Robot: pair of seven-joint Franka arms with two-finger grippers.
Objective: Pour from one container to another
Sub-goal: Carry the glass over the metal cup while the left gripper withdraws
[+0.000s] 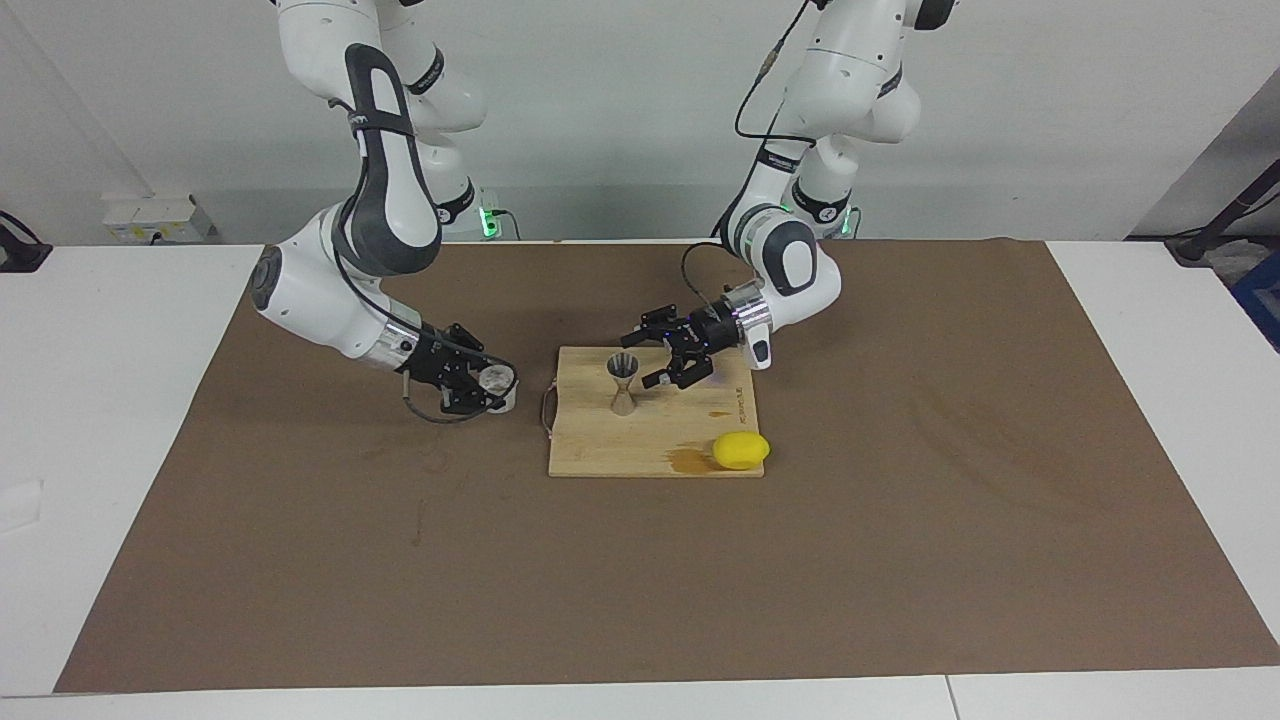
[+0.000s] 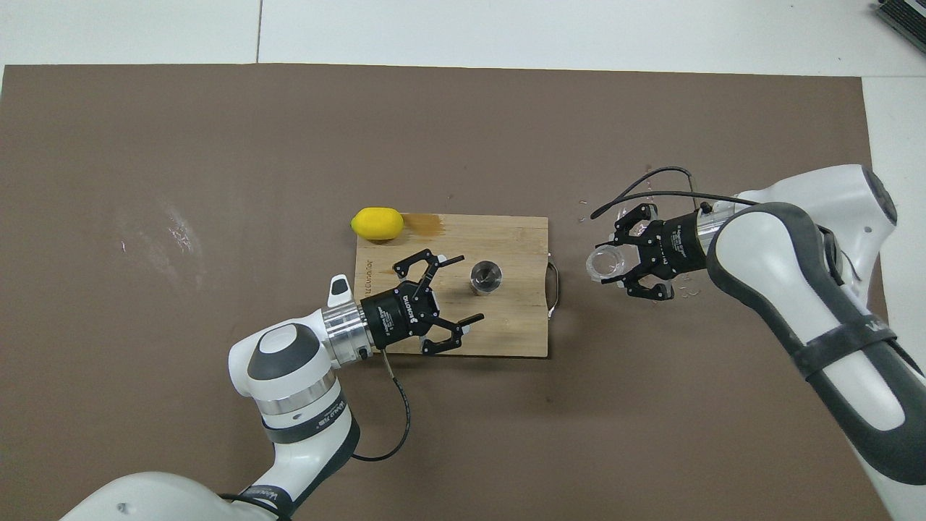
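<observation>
The small clear glass cup [image 1: 497, 378] is low over the brown mat, beside the board's handle toward the right arm's end. My right gripper [image 1: 493, 392] is shut on it, and from overhead the glass cup [image 2: 602, 264] shows upright between the right gripper's [image 2: 613, 266] fingers. The metal hourglass jigger [image 1: 624, 383] stands upright on the wooden cutting board [image 1: 640, 445]. My left gripper [image 1: 645, 360] hangs open just beside the jigger [image 2: 485, 276], on the left arm's side. In the overhead view, the left gripper's [image 2: 468, 288] fingertips stop short of the jigger.
A yellow lemon [image 1: 741, 450] lies at the board's corner farther from the robots, toward the left arm's end, next to a brown stain. The cutting board [image 2: 521, 325] has a wire handle facing the right arm's end. A brown mat [image 1: 900, 520] covers the table.
</observation>
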